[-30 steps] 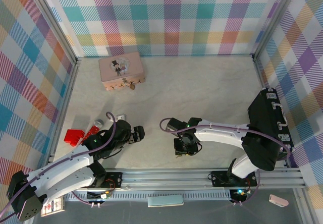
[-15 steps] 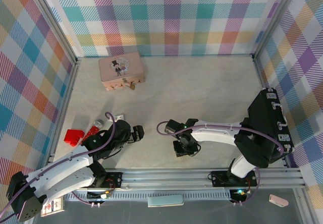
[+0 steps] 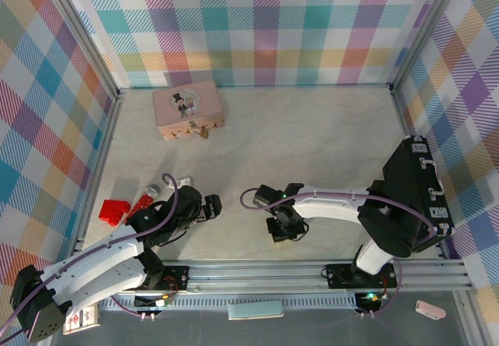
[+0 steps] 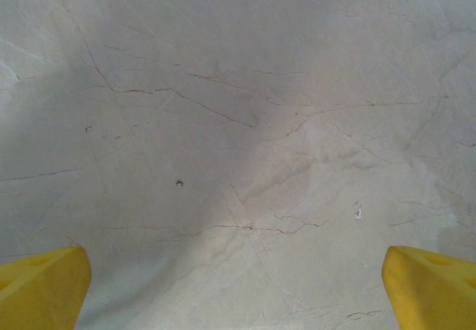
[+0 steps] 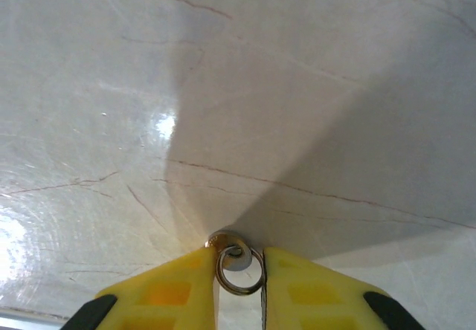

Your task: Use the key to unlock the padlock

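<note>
Pinching the key [image 5: 233,258] at its ring end, the right claw [image 5: 239,270] has its yellow fingers [image 5: 178,289] drawn almost together, one on each side of the small wire ring and, as far as the wrist view shows, touching it. The key's round head pokes out just ahead of the fingertips, low against the table [image 3: 312,143]. Its blade is hidden, so I judge rather than see that its long axis runs back between the fingers toward the wrist. The coming move turns on where the padlock [image 3: 204,133] lies from this claw: well apart, ahead of it away from the bases and off to its left. There it hangs at the near face of the pink tin [image 3: 187,106]. The lock is too small in the overhead view to tell which way its keyhole faces, and that will decide how the key has to be turned before it goes in. The left claw [image 4: 236,289] is spread as wide as it goes, holding nothing, with bare table beneath it. It is the nearer of the two to the padlock, which lies ahead of it and only slightly off line, so it seems the natural one to steady the lock. The tin is a container. Its lid is down, so what is inside cannot be seen. A red block [image 3: 115,210] sits off to the left claw's left, apart from everything the task needs.
</note>
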You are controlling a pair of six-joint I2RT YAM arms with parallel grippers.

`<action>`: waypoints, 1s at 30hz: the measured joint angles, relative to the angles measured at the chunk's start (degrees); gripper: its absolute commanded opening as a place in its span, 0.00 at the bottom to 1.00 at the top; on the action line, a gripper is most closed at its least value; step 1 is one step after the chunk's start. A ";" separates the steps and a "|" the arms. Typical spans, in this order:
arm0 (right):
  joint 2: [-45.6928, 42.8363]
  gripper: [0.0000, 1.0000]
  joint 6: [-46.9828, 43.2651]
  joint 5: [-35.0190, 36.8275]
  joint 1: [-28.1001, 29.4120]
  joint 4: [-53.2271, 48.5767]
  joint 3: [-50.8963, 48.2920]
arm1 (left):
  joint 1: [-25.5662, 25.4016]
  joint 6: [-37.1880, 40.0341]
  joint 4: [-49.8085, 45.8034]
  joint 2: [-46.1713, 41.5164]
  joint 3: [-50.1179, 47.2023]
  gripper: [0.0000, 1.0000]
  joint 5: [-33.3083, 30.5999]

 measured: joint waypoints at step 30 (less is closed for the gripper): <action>-7.85 0.00 4.90 0.07 -3.06 10.10 -6.08 | 0.00 0.26 2.10 1.29 0.00 1.00 0.28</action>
